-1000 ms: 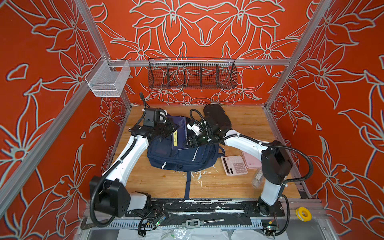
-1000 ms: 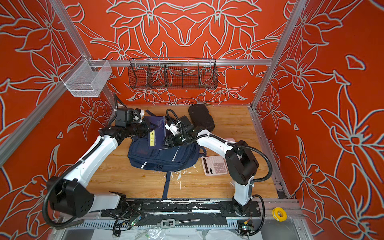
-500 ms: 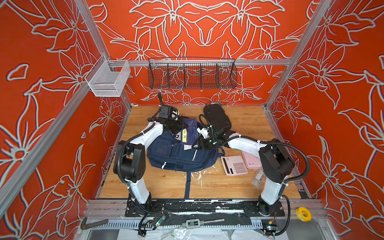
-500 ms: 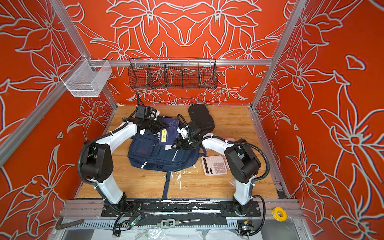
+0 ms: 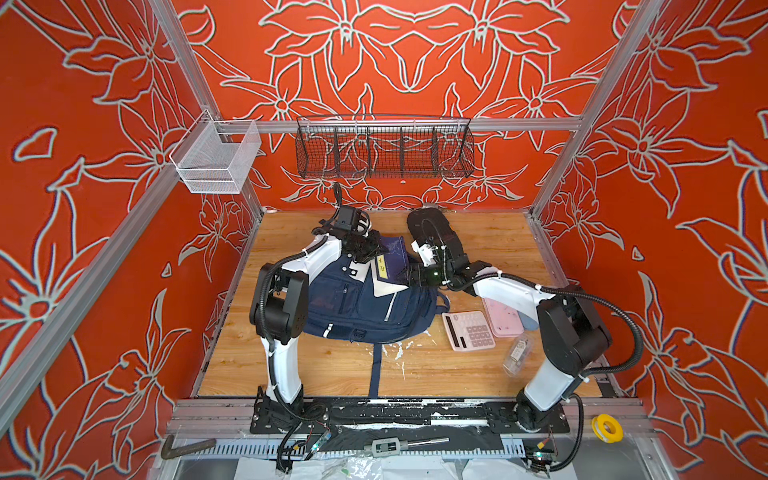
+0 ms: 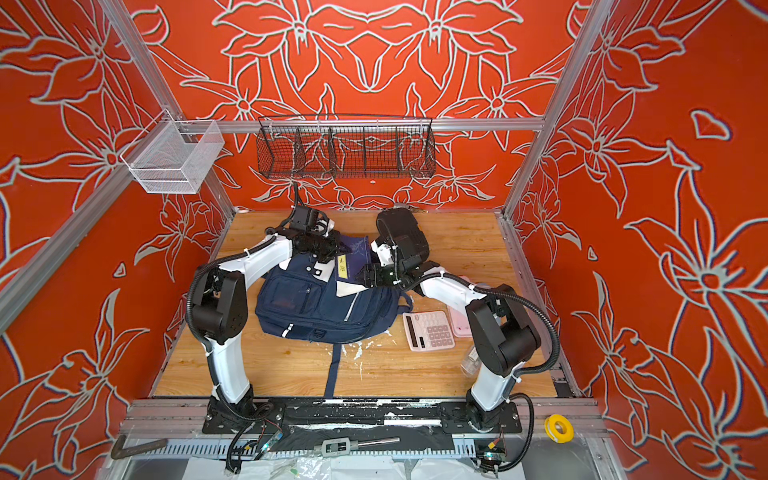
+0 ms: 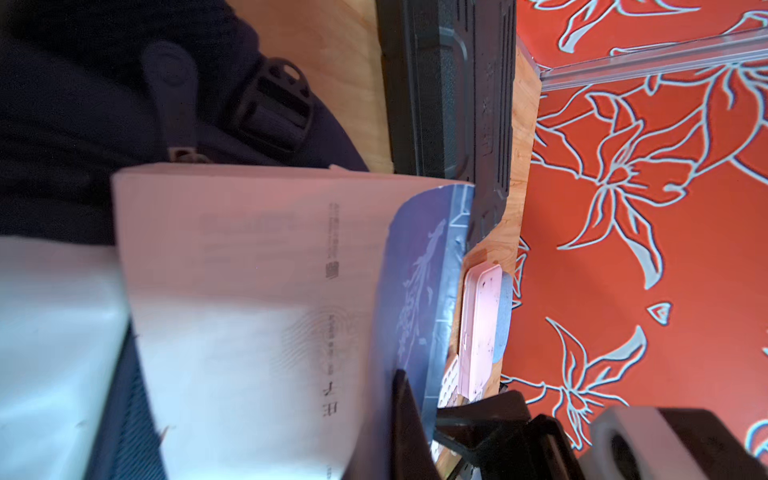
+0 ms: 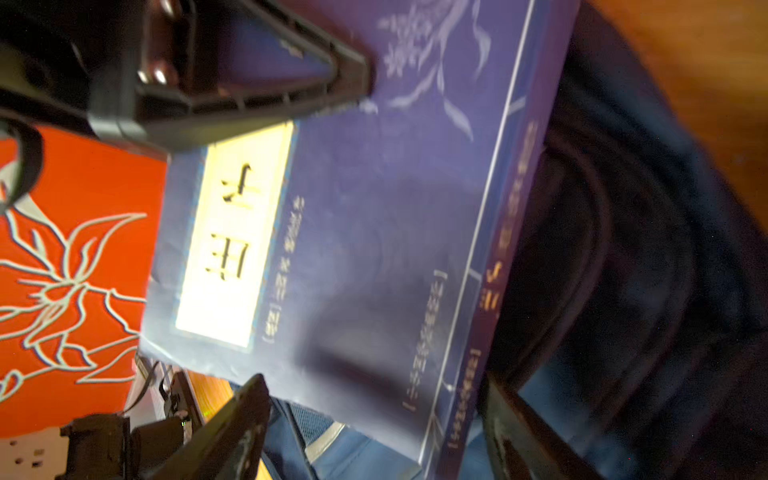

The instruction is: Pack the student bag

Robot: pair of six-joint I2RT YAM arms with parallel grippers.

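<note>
The student bag (image 5: 357, 307) (image 6: 316, 307) lies flat on the wooden table, navy, pockets up. A dark blue book (image 5: 392, 262) (image 6: 353, 259) with a yellow label (image 8: 232, 232) stands tilted at the bag's far opening. My left gripper (image 5: 365, 253) (image 6: 328, 249) (image 7: 405, 386) is shut on the book's front cover, which is peeled away from the white pages (image 7: 249, 291). My right gripper (image 5: 405, 276) (image 6: 365, 276) (image 8: 372, 399) is open. Its fingers (image 8: 232, 424) straddle the book's near corner and spine, and a gap shows on one side.
A black oval hard case (image 5: 432, 232) lies behind the right wrist. A pink calculator (image 5: 469, 330), a pink box (image 5: 500, 316) and a clear bottle (image 5: 517, 355) lie right of the bag. A black wire basket (image 5: 384, 147) and a white mesh basket (image 5: 216, 162) hang on the walls.
The left arm folded its elbow up and carried the book toward the back and right. The right gripper's jaws have widened around the book.
</note>
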